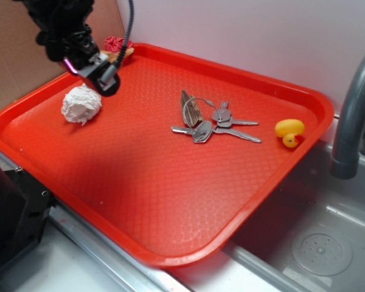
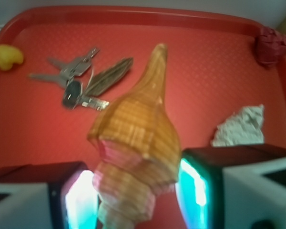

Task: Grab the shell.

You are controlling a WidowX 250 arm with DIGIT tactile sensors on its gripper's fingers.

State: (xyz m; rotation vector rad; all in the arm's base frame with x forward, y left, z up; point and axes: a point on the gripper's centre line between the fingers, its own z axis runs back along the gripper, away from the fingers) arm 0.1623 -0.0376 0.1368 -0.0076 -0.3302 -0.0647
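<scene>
**Spotter:** Where was the shell when you checked?

**Operator:** Between the jaws. In the wrist view the shell (image 2: 136,143) filled the middle, fat knobbly end down between the two lit fingers (image 2: 78,200), pointed tail aimed up the tray (image 2: 200,52) to the right of the keys (image 2: 74,81). I judged the gripper (image 2: 133,200) clamped on it, with both pads looking pressed to its sides.

**Spotter:** And the way to do it well?

**Operator:** I reckoned: keep the squeeze steady on the widest whorl, lift straight, no twisting. That tapering body looked ready to squirt out.

**Spotter:** What did the outside camera add?

**Operator:** It showed the gripper (image 1: 106,64) up at the tray's back left corner, just beside the paper wad (image 1: 81,104), well apart from the rubber duck (image 1: 289,131). But only a tan sliver of the shell (image 1: 123,56) showed there. The grip itself was only visible from the wrist.
</scene>
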